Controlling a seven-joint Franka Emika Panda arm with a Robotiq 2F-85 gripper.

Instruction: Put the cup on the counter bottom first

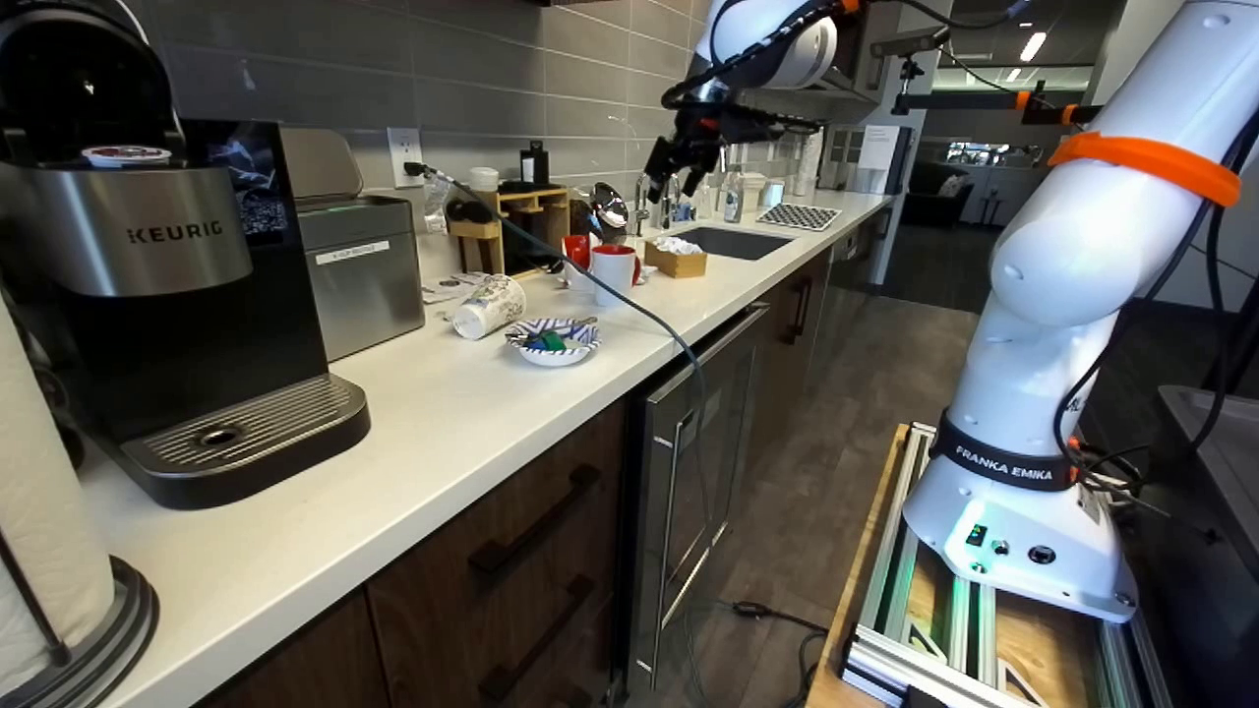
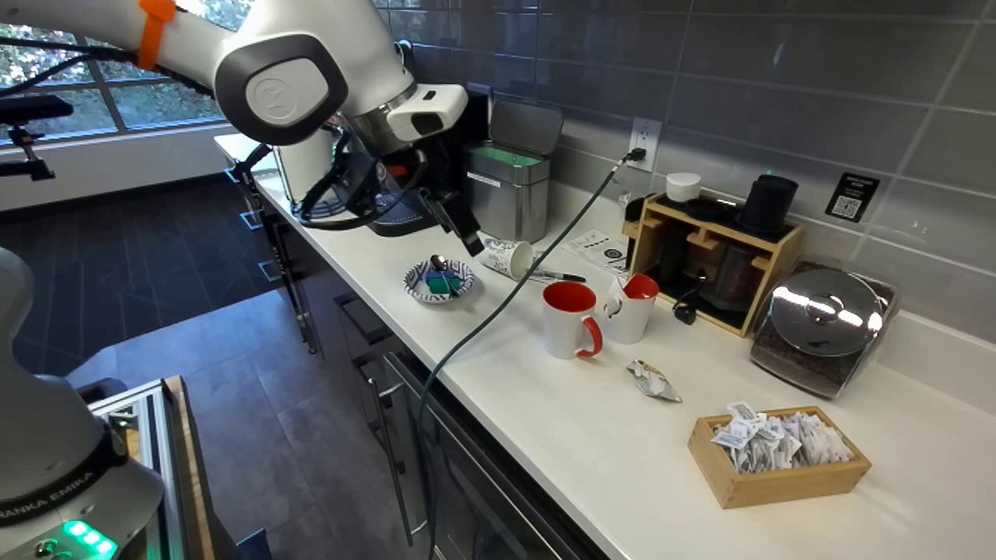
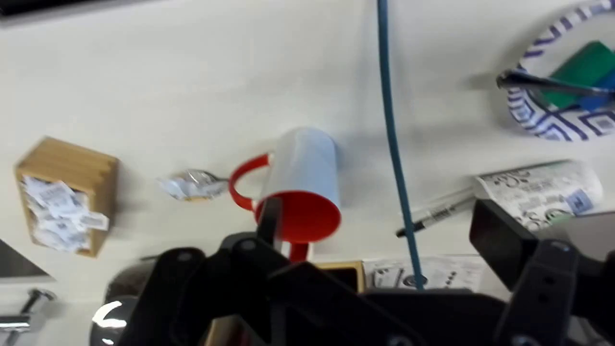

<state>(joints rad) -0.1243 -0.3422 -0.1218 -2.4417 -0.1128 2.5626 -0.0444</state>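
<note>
One long white tabletop [image 2: 622, 443] carries everything that matters, and in an exterior view the robot arm [image 1: 1057, 251] hangs high over it. A cable [image 3: 391, 126] slants over the work; in the wrist view it crosses the gap between the fingers [image 3: 502, 242], which are spread wide and gripping nothing, so I'd come down clear of it. In an exterior view, two red-and-white mugs [image 2: 562, 330] stand to its right and a patterned bowl [image 2: 414, 286] to its left, with the pale cup [image 2: 506, 258] lying on its side just far and right of the bowl, its mouth apparently turned toward the mugs.

To stand that cup bottom first, I'd turn the fingers until they straddle its width, squeeze gently (it looks like paper, and paper buckles), lift a little, tip the base down, and let go only once it sits flat.

None of it lies between the fingers. It shows at the right of the wrist view, just past the right-hand finger, a corner perhaps hidden behind it, its length roughly along the line of the spread; hence the turn. With the fingers that high, I judge it untouched. Near its left end there lies a pen [image 3: 442, 211]; whether they touch I can't tell.
</note>
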